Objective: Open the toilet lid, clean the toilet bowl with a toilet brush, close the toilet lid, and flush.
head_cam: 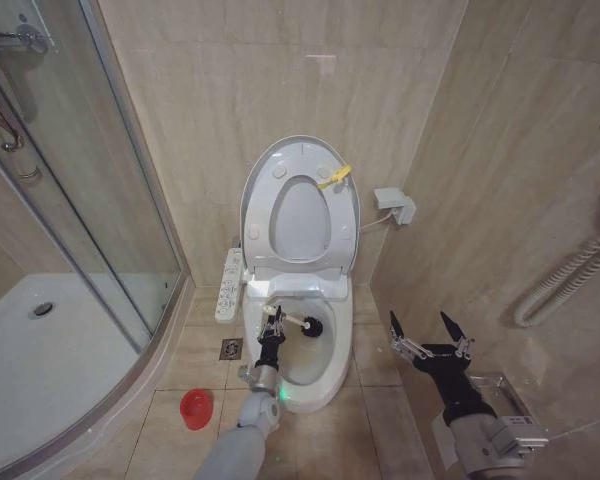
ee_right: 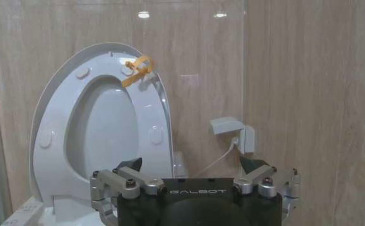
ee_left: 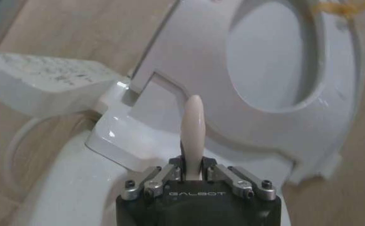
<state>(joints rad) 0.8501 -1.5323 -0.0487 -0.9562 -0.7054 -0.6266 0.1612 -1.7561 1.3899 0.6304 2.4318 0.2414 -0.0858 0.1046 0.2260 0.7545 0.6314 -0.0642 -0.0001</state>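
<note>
The toilet brush (head_cam: 302,322) is lying across the toilet bowl (head_cam: 325,385) at lower centre of the head view, its dark head sitting over the basin and its pale handle running left into the left gripper (head_cam: 271,322), whose fingers are pinching the handle (ee_left: 193,136). Behind it, at centre frame, the toilet lid (head_cam: 263,165) is standing upright with the seat ring (head_cam: 335,245) against the tiled wall, a yellow clip (head_cam: 333,177) showing on the seat's rim. The scrubbing is likely under way; doing it well probably means keeping the grip firm, tilting the head down into the basin and sweeping it round the inner wall without knocking the raised seat. The right gripper (head_cam: 427,333) is hovering at lower right, beside the bowl, its fingers spread and holding nothing. The bristles' contact with the ceramic is hard to make out, and the bowl's near inner wall is partly hidden by the left arm.
</note>
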